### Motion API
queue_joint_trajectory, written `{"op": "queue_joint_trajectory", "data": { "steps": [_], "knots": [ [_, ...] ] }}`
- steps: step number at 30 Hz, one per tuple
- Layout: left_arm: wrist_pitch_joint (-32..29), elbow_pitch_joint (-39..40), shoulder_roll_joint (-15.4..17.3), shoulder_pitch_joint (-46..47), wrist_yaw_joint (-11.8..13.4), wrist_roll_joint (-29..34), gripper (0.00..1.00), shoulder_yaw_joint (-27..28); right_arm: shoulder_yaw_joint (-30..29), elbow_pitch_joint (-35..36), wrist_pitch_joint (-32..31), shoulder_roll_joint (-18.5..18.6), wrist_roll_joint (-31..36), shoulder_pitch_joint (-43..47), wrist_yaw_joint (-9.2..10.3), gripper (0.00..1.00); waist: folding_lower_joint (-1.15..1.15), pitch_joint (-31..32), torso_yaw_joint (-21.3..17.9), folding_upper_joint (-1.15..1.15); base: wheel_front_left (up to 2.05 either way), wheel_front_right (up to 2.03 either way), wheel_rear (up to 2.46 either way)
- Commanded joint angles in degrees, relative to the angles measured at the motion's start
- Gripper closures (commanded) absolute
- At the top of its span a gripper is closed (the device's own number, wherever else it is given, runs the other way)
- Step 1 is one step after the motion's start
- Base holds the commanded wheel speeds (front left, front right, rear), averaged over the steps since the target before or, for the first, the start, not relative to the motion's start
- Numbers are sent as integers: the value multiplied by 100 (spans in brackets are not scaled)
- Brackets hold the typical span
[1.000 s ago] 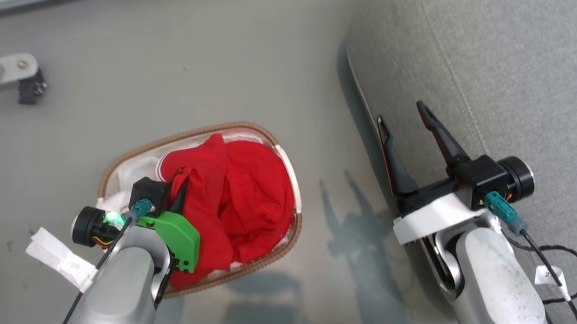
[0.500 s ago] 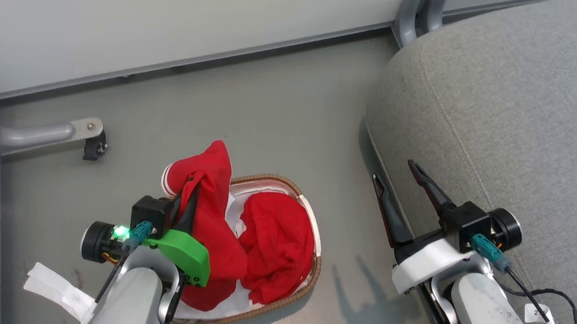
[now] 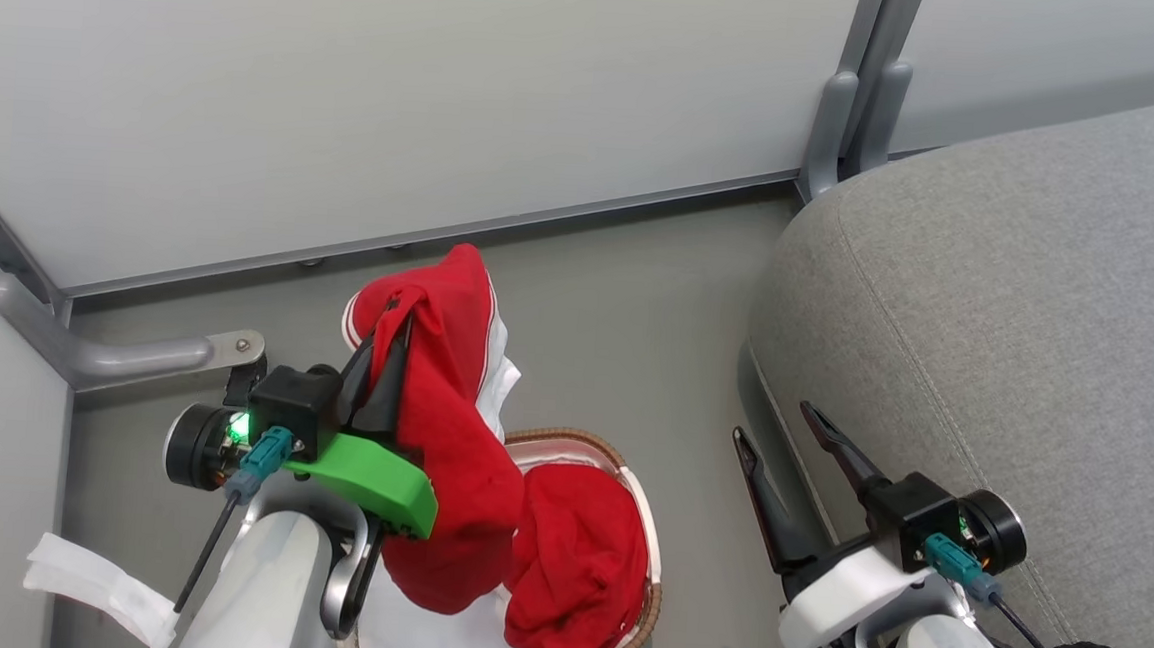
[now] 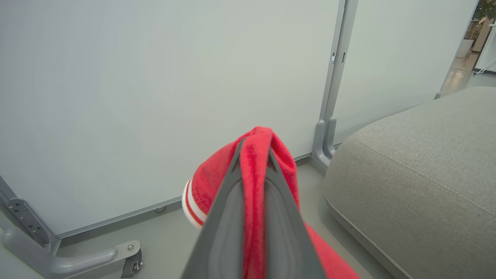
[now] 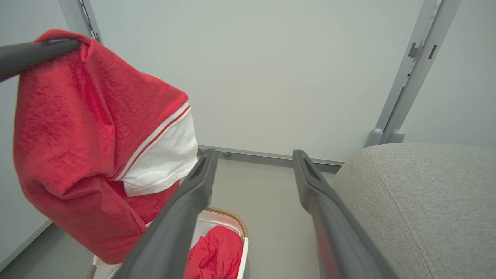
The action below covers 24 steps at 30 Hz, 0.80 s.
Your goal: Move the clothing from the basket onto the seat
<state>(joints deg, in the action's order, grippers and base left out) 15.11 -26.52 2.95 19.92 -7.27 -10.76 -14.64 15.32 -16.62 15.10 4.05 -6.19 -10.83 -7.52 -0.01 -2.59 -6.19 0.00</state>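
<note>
Gripping hand: your left gripper (image 4: 254, 159) was clamped tight on a fold of the striped red garment (image 3: 450, 426), fabric pinched between both fingers near its top so that the rest could hang free.
Garment position: it hung over the far end of the laundry basket (image 3: 570, 433), white panel and striped trim facing the seat; whether its lowest fold had cleared the rim could not be told.
Second garment: the plain red garment (image 3: 578, 555) lay bunched inside the basket on the white liner (image 3: 447, 647), untouched.
Free hand: your right gripper (image 3: 773, 421) stood with fingers spread wide and held nothing, just beside the seat's near edge, judged parked out of the carrying path.
Seat: the grey seat (image 3: 1017, 341) lay to the basket's right, across a strip of floor (image 3: 627, 317).
Progress: judged early; one garment aloft, one in the basket, neither on the seat.
Next move: you would need height enough for the trailing cloth to pass the seat's rounded edge.
</note>
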Motion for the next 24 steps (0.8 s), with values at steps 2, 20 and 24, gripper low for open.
{"op": "queue_joint_trajectory", "data": {
  "steps": [2,20,24],
  "knots": [
    [6,157,-1,33,-15,-103,100,-1,29,-11,9,10,-58,138,6,0,1,119,57,0,0,0,0],
    [6,590,0,453,125,-303,100,-210,375,-99,9,43,-98,256,6,0,1,178,138,0,0,0,0],
    [6,613,-1,492,126,-375,100,-328,940,-140,9,101,-253,69,6,0,1,149,202,0,0,0,0]
  ]
}}
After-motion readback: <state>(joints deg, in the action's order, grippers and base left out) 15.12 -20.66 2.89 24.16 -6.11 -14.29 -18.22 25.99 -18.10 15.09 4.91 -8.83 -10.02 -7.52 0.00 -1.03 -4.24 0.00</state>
